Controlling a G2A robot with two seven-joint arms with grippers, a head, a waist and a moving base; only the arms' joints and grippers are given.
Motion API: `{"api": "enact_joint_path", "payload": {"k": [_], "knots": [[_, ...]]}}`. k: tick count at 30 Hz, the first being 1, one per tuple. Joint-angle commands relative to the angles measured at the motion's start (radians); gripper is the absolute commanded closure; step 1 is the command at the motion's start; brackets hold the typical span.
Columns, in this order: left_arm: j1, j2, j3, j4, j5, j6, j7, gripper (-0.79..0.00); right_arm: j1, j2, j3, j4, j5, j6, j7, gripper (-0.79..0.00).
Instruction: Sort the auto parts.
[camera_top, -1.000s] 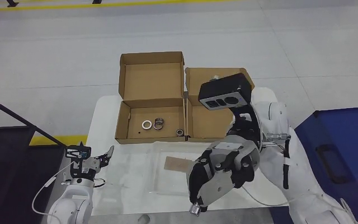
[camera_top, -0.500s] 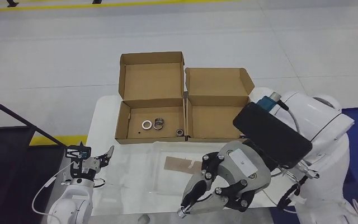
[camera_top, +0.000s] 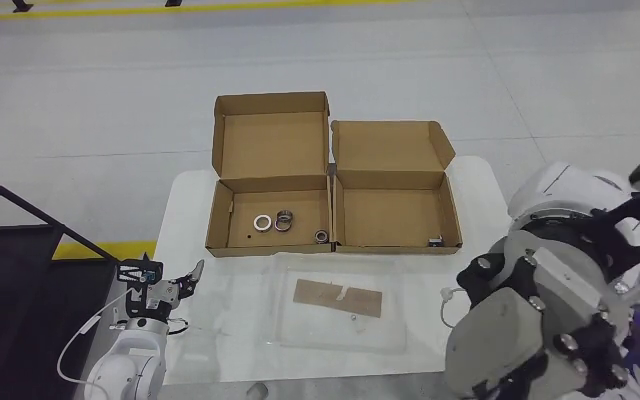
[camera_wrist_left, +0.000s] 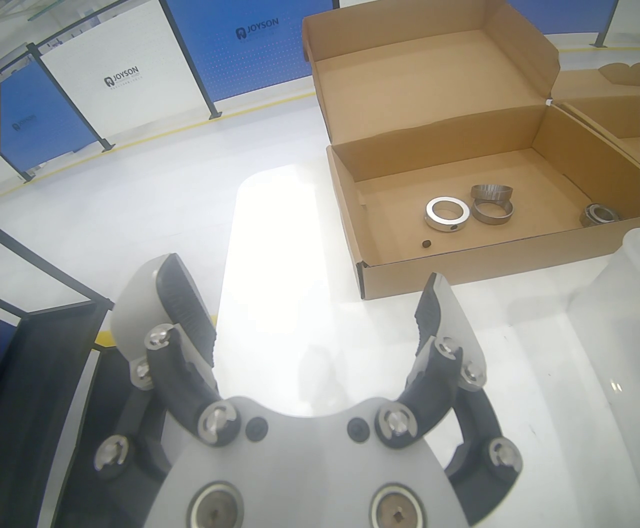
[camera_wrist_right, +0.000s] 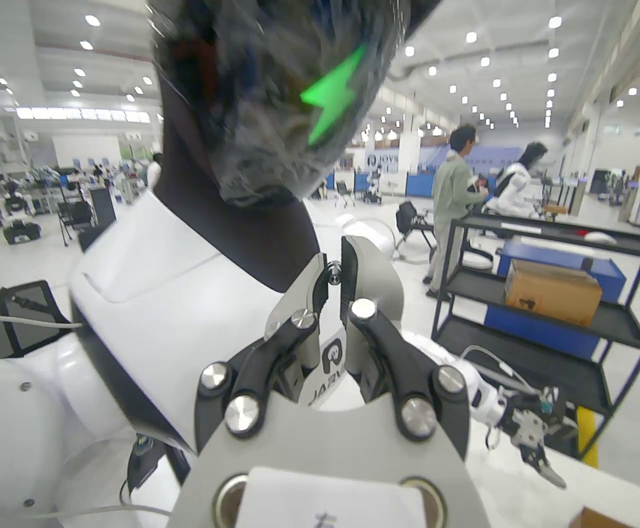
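Observation:
My right gripper (camera_wrist_right: 334, 257) is shut on a small silver bolt-like part (camera_wrist_right: 333, 274) and is turned up toward the robot's head. The right arm (camera_top: 540, 330) hangs at the table's right front corner. My left gripper (camera_top: 165, 285) stands open with nothing between its fingers at the table's left edge, well short of the left cardboard box (camera_wrist_left: 350, 210). That box holds a silver collar (camera_wrist_left: 447, 214), two dark rings (camera_wrist_left: 492, 202), a bearing (camera_wrist_left: 599, 214) and a tiny black screw (camera_wrist_left: 426, 243). The right box (camera_top: 395, 190) has one small part (camera_top: 436, 240) in its front right corner.
A clear plastic tray (camera_top: 300, 335) lies in front of the boxes, holding a strip of cardboard (camera_top: 337, 297) and one tiny part (camera_top: 356, 320). Both box lids (camera_top: 272, 135) stand open at the back. A black rail (camera_top: 40, 225) runs past the table's left side.
The right arm has swung from above the tray's front edge away to the right, carrying the small silver part. The left arm has kept still.

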Motion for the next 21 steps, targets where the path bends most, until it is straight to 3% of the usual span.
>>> {"api": "enact_joint_path", "payload": {"k": [1,9,12,16,21], "knots": [[0.0,0.0,0.0,0.0,0.0,0.0,0.0,-0.785,-0.013,0.001,0.009,0.015,0.001,0.001,-0.008,0.0],[0.0,0.0,0.0,0.0,0.0,0.0,0.0,-0.785,-0.015,-0.006,-0.078,0.12,0.018,0.086,-0.044,0.0],[0.0,0.0,0.0,0.0,0.0,0.0,0.0,-0.785,0.008,-0.001,-0.076,0.188,-0.079,0.174,-0.03,0.0],[0.0,0.0,0.0,0.0,0.0,0.0,0.0,-0.785,0.022,0.034,0.006,0.278,-0.487,0.39,0.062,0.0],[0.0,0.0,0.0,0.0,0.0,0.0,0.0,-0.785,-0.024,0.068,0.075,0.446,-0.711,0.498,0.178,0.0]]}}
